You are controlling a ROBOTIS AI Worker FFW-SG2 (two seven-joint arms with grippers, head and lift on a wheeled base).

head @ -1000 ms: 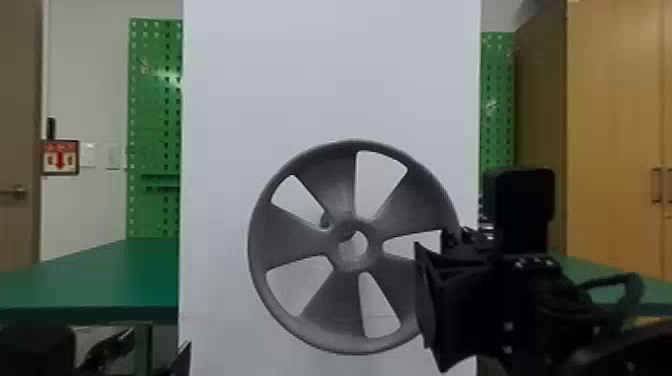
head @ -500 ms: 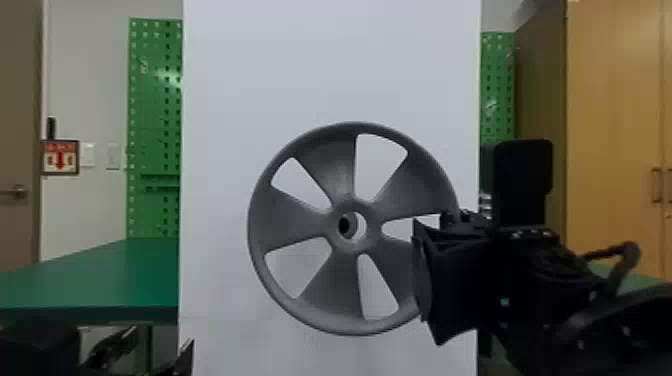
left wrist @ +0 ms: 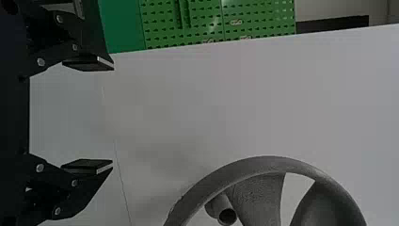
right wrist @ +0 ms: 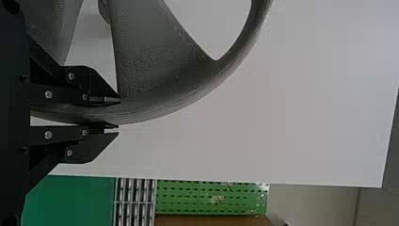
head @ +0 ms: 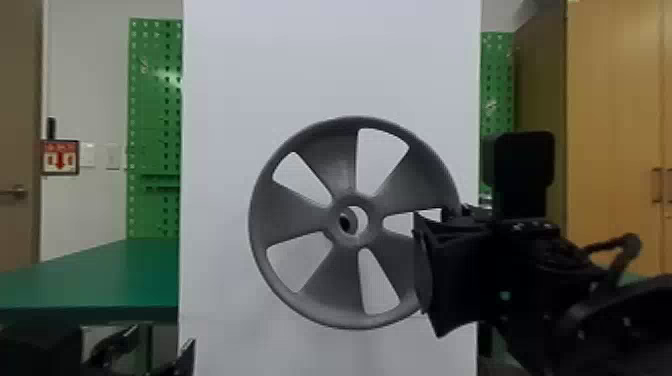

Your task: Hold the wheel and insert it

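- Head view: a tall, flat white panel [head: 330, 65] stands upright; the grey, round, five-spoked wheel [head: 340, 320] is in front of it, its open face turned towards the camera and its hub near mid-width of the panel;
- in front of the panel's right edge, the black right gripper [head: 440, 250] is at the wheel's right side; in the right wrist view its fingers [right wrist: 104, 100] grasp the rim, one inside it and one outside;
- in front of the panel's lower left edge is the black left gripper [head: 162, 336]; the left wrist view shows its fingers [left wrist: 89, 165] spread wide and released, with bare space between them;
- between the panel and the wheel, a short grey tube [left wrist: 219, 205] with a dark hole in its end shows through an opening between the spokes in the left wrist view; in the head view its end is partly visible through the hub's hole;
- to the left of the panel lies a flat green tabletop [head: 100, 280];
- behind the panel, a green perforated board [head: 155, 110] shows past its left edge, and another past its right;
- to the right of the panel stands a light brown wooden cabinet [head: 612, 115].
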